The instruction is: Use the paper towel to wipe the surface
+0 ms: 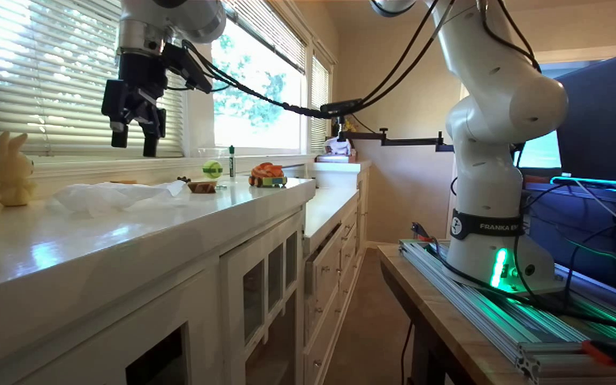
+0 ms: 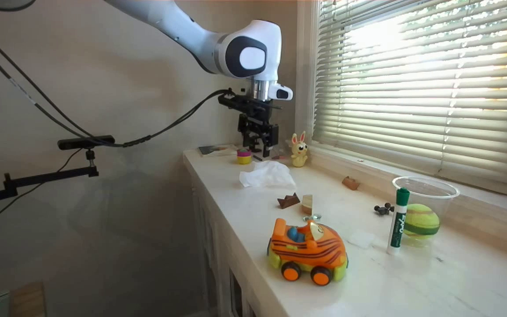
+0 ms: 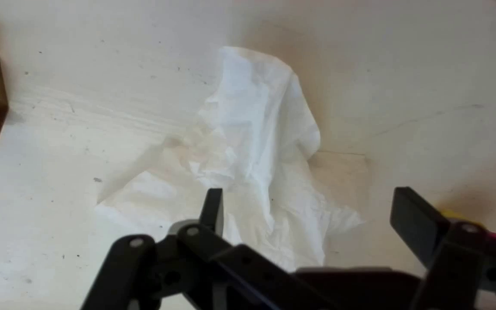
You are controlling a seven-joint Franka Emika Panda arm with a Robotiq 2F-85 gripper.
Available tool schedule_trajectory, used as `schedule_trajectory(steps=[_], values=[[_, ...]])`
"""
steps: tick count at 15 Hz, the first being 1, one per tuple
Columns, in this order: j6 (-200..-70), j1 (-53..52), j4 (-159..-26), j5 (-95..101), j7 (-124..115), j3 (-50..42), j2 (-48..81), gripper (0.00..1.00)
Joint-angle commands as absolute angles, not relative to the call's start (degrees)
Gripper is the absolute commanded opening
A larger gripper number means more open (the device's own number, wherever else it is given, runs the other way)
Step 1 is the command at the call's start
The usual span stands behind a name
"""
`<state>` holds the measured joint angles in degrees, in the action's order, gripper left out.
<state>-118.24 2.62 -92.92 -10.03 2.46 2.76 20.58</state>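
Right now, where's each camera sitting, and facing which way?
An exterior view: nearer the toy rabbit, looking along the counter; base, arm, gripper show.
An exterior view: nearer the toy car, facing the rabbit; arm, gripper show.
Wrist view: on the arm, facing down at the paper towel; fingers show.
Both exterior views share rabbit, car, towel, gripper.

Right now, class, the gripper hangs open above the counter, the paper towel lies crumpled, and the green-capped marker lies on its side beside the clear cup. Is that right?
No: the green-capped marker beside the clear cup stands upright, not on its side, as both exterior views show. The rest holds: the gripper hangs open above the counter, and the paper towel lies crumpled.
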Motion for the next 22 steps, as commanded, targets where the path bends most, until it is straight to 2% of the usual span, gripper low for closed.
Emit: schedule_trajectory(steps=[1,8,15,18,22], values=[[-112.7,2.0,-93.4,-11.0,-1.2,2.1,18.6,1.0],[-103.1,0.1,-96.7,-7.9,-14.3,0.4,13.4,1.0],[-85.8,0.1,-90.6,-1.0,-14.6,-1.4,15.2,1.0],[-85.2,-0.2,-88.4,4.0,-13.8,-1.9,16.4,1.0],[-92.3,-0.5,-87.9,9.0,-14.2,-2.1,17.3,1.0]])
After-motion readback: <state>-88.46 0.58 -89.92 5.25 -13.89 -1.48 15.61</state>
